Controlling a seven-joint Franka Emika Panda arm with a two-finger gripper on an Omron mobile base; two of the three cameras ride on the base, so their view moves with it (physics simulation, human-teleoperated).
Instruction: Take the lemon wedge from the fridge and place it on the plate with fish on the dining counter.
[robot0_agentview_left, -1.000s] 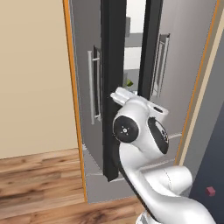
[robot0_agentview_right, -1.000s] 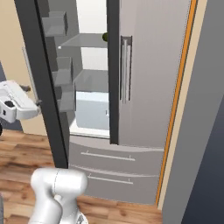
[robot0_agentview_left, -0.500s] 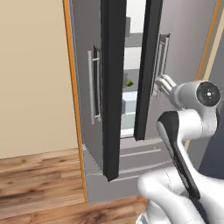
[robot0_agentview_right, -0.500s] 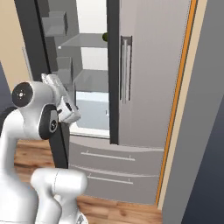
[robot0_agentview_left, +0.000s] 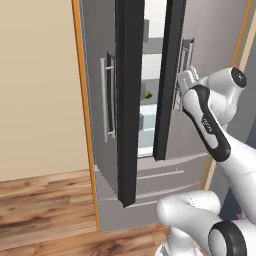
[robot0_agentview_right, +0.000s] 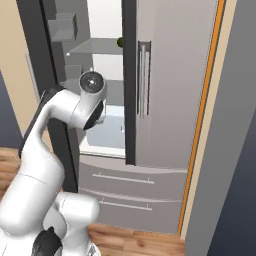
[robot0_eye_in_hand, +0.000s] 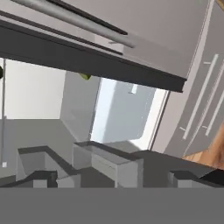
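Observation:
The fridge (robot0_agentview_left: 95, 60) stands with its left door swung wide and its right door (robot0_agentview_right: 170, 75) ajar, showing the white interior. The lemon wedge (robot0_agentview_left: 147, 94), tiny and yellow-green, lies on a shelf inside; in the hand view the lemon wedge (robot0_eye_in_hand: 85, 76) sits just under the dark door edge. My gripper (robot0_agentview_left: 184, 80) hangs at the right door's edge, short of the wedge, pointing into the opening. Its jaws are open with nothing between them. The plate with fish and the dining counter are out of view.
A dark green round item (robot0_agentview_right: 120, 42) rests on an upper shelf. Grey door bins (robot0_eye_in_hand: 109, 164) line the open left door. Two grey drawers (robot0_agentview_right: 130, 180) sit below. A beige wall (robot0_agentview_left: 35, 90) is to the left, above a wooden floor (robot0_agentview_left: 45, 210).
The arm has swung rightward across the fridge front. The hand went from the left door's side to the right door's edge and now faces the interior. The jaws stayed open.

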